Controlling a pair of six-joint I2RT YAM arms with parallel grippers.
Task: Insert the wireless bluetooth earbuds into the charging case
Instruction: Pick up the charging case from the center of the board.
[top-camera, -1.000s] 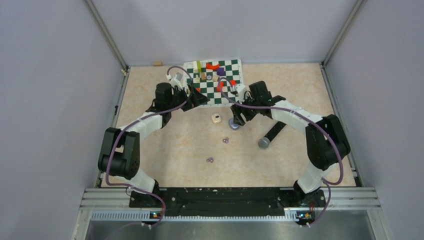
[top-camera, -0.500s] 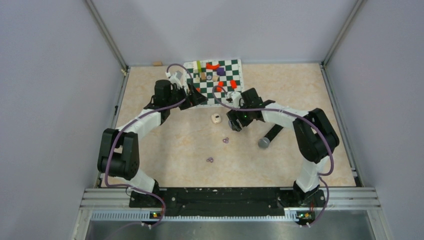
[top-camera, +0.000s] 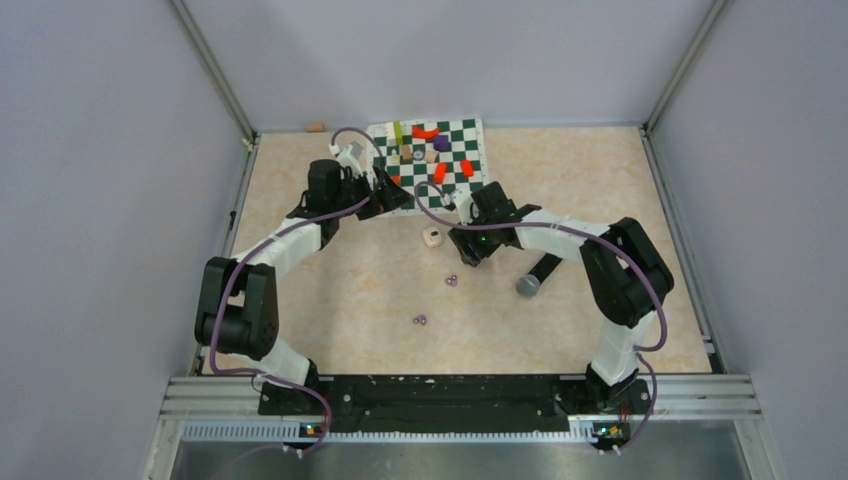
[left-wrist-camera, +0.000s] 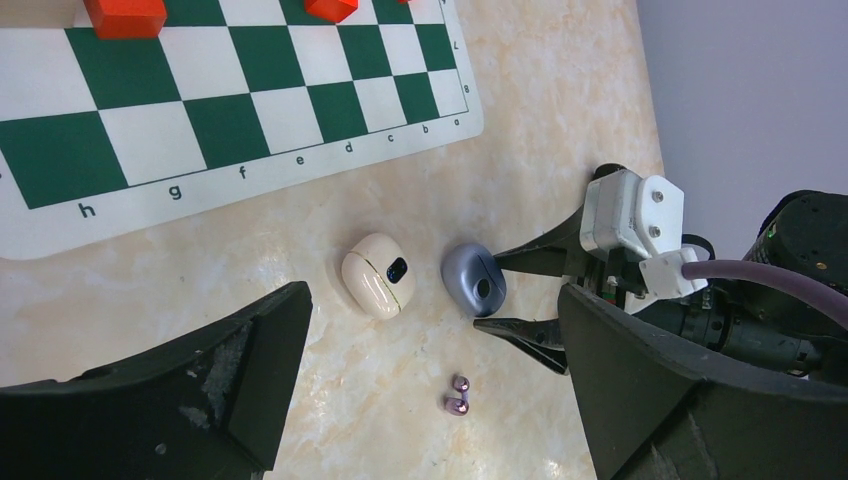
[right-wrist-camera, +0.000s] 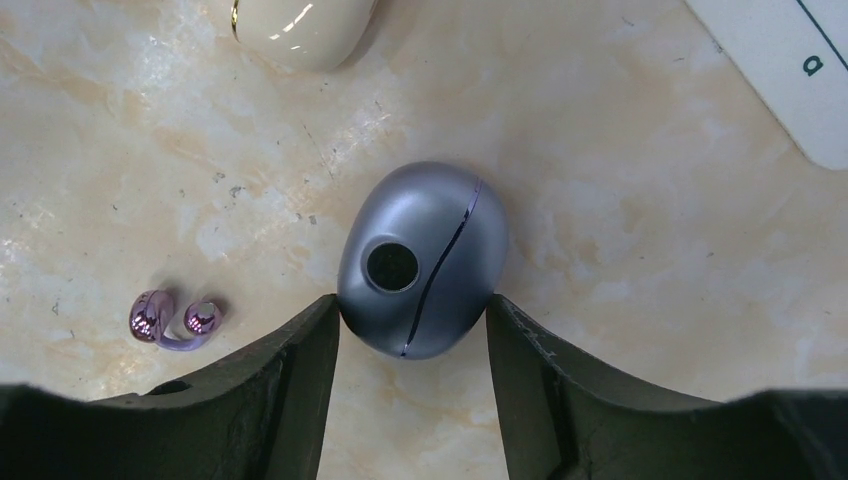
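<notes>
Lying between the right jaws, charging case (right-wrist-camera: 422, 260); purple earbud (right-wrist-camera: 175, 320) nearby

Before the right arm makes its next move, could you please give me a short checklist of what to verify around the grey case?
1. Right claw straddles the grey charging case, touching both sides: ok.
2. Grip firm enough to lift: cannot tell.
3. Case lid open to take the earbuds: not ok, it looks closed.
4. Nearest earbud clear of the right claw: ok.
5. Left claw open and holding nothing: ok.
6. Second earbud in sight in the top view: ok.
</notes>
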